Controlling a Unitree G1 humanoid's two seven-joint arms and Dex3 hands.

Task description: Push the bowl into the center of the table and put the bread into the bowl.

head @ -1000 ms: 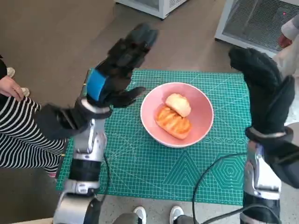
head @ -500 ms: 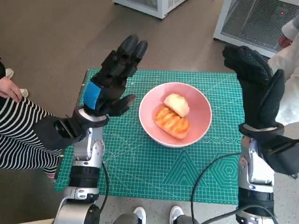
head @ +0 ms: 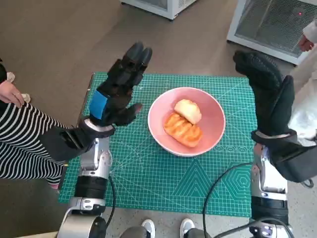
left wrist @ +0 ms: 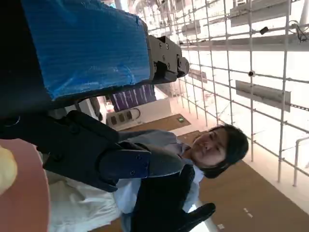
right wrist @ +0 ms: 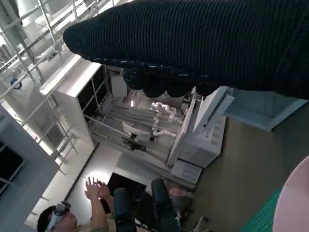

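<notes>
Green cutting mat [head: 148,178], grid-printed, no legible writing.

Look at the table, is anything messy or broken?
Nothing stands out. The pink bowl sits upright on the green mat with both bread pieces inside, nothing spilled. Left hand and right hand are raised, holding nothing.

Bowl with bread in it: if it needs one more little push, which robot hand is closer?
Probably the left hand: it hovers open just beside the pink bowl, where the bread already lies. The right hand is raised farther off.
</notes>
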